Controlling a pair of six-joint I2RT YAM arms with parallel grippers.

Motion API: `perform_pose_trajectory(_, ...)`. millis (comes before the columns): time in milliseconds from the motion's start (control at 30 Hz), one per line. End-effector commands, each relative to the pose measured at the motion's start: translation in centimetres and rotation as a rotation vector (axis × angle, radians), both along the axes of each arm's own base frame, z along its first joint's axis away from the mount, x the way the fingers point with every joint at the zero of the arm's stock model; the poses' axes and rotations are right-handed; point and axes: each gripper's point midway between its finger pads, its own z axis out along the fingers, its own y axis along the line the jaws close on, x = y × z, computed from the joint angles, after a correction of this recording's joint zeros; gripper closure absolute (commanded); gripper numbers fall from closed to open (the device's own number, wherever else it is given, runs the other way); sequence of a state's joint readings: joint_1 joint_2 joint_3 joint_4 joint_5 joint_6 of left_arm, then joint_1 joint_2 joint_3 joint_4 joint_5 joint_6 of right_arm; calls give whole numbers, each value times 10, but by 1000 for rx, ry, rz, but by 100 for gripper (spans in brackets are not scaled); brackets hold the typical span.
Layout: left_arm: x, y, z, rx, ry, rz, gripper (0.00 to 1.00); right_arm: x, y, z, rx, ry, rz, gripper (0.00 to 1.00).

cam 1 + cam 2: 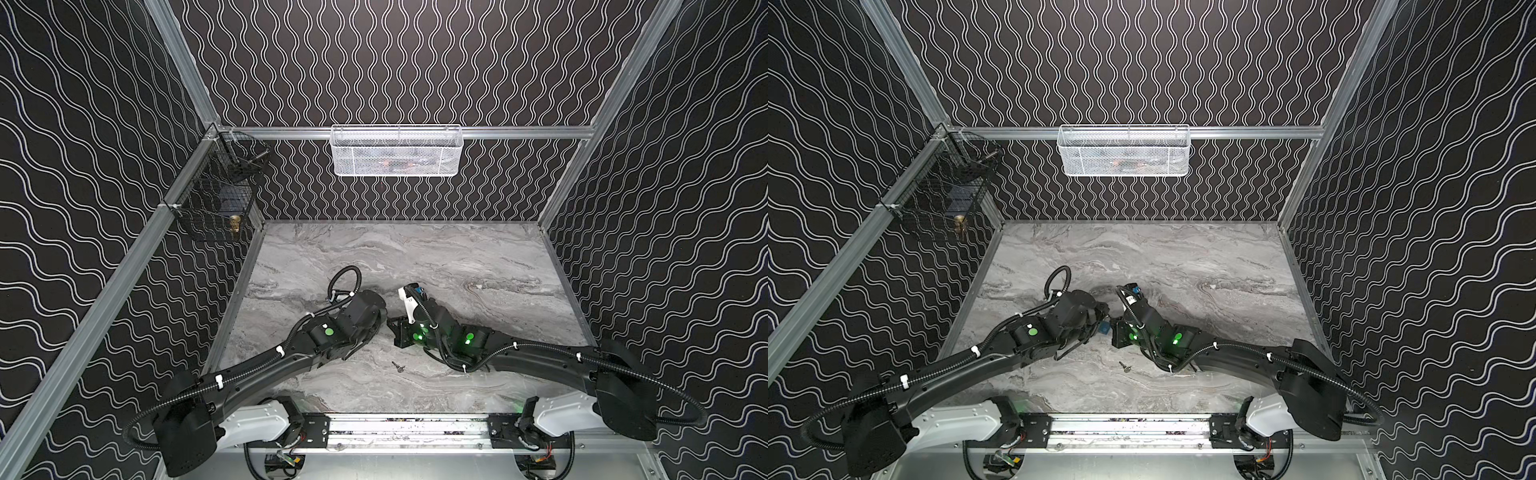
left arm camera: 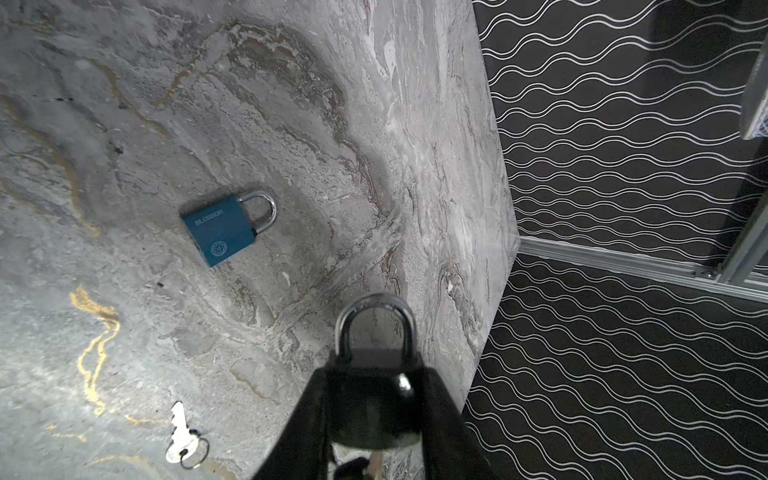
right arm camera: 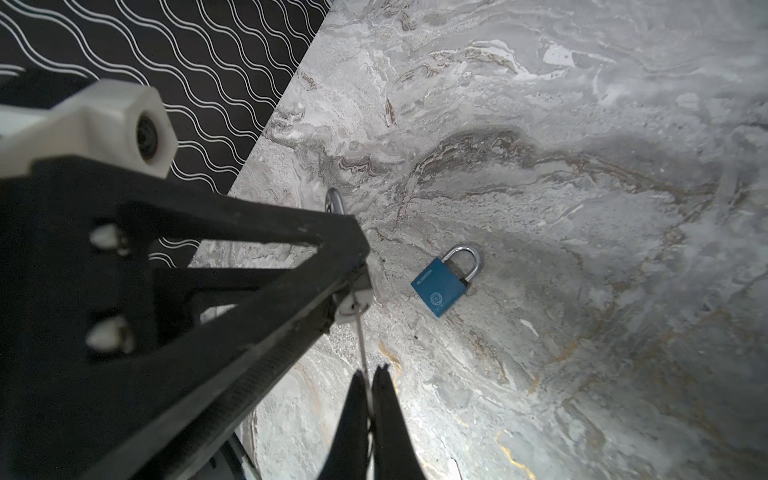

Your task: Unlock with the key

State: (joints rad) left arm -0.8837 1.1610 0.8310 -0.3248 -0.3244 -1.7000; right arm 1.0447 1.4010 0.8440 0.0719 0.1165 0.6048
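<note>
Lock work above the table [image 1: 457, 257].
The left gripper [image 2: 374, 374] is clamped on a dark padlock [image 2: 365, 411], shackle pointing away; the right gripper [image 3: 369, 376] is pinched tight on a key [image 3: 362, 345] whose tip meets that padlock's base. A blue padlock [image 2: 222, 230] and a spare key [image 2: 180, 436] lie on the table, apart.

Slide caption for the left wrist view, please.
Left end effector grips a dark padlock above the marble table, where a blue padlock and loose key lie.

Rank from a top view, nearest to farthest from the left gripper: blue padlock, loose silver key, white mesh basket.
1. Blue padlock, beside the left gripper.
2. Loose silver key, nearer the front.
3. White mesh basket, back wall.
</note>
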Motion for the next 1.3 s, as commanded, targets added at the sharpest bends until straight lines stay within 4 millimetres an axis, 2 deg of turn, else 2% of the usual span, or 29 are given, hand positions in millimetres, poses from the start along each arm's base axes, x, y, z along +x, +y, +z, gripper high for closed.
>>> perform_pose_trajectory(0, -6, 7, -8, 25, 37, 5, 100, 6, -3, 10, -28, -49, 5, 100)
perform_pose_trajectory(200, -7, 10, -13, 59, 49, 1, 100, -2, 5, 14, -41, -22, 94, 100)
perform_pose_trajectory(667, -12, 20, -32, 118, 87, 0, 100, 1, 5, 27, -10, 23, 148, 100)
perform_pose_trajectory(767, -10, 23, -35, 76, 94, 17, 100, -4, 2, 19, -47, 51, 169, 100)
perform_pose_trajectory(900, -5, 30, -29, 26, 89, 41, 100, -10, -4, 9, -73, 89, 164, 100)
perform_pose_trajectory(1100, -1, 28, -35, -118, 111, 86, 100, -11, 5, 3, -39, 89, 141, 100)
perform_pose_trajectory(1267, 0, 30, -32, -145, 106, 105, 100, -12, 13, -8, -47, 76, 138, 100)
